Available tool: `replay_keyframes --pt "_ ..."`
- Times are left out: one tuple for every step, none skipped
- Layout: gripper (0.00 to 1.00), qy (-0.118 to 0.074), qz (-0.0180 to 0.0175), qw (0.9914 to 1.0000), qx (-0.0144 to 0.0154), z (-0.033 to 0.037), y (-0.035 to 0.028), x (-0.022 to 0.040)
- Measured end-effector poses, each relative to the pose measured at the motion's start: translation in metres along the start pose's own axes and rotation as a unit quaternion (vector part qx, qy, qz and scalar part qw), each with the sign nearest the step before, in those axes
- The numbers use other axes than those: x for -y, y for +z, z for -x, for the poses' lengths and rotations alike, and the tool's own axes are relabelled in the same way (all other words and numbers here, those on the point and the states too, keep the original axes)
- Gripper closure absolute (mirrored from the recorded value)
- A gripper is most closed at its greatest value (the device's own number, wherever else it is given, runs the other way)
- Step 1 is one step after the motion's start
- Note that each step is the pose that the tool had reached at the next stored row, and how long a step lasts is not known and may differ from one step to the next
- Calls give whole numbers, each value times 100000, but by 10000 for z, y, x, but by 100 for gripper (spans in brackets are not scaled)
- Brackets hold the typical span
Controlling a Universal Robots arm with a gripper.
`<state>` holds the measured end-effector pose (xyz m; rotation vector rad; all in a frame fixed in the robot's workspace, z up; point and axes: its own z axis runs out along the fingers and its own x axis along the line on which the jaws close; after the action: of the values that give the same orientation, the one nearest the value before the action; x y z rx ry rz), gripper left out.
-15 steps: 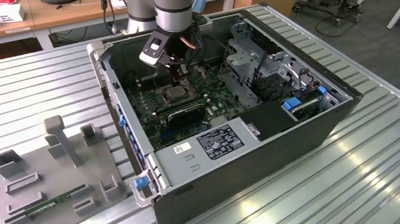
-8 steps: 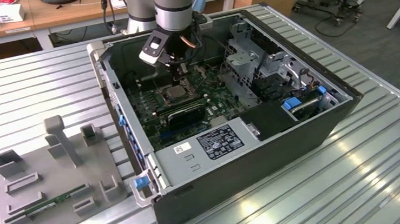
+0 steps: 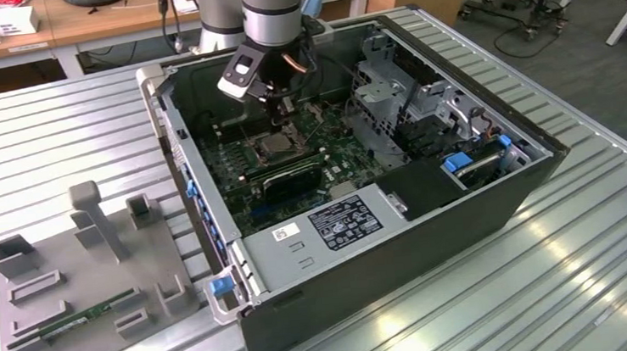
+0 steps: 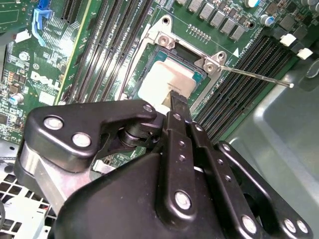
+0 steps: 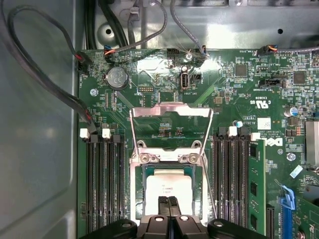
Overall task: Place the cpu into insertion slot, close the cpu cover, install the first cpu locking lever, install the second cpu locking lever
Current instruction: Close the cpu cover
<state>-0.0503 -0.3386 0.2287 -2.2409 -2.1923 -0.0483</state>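
Exterior view high, oblique; both wrist views close above cpu (image 5: pixel 168 188) (image 4: pixel 167 82)

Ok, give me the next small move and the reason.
Probably lift the gripper straight up off the cpu: the chip already lies in the insertion slot, while the cpu cover stands open.

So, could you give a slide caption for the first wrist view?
Shut gripper at the cpu lying in its socket, with the cover raised open.
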Motion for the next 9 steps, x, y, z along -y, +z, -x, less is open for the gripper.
replay_keyframes --pt "89 -1 3 100000 -6 0 -8 0" --pt "89 0 5 100000 -8 -1 -16 0" --pt "89 0 4 100000 -6 -1 -24 0" --pt "89 -2 2 100000 -3 -1 -29 -1" --pt "89 -2 9 100000 -13 -1 -31 -1" --pt "89 -2 12 100000 -20 -2 -31 -1" --pt "89 -2 12 100000 -22 -1 -31 -1" --pt "89 0 2 100000 -5 -1 -33 -1" --pt "89 0 3 100000 -7 -1 -33 -1"
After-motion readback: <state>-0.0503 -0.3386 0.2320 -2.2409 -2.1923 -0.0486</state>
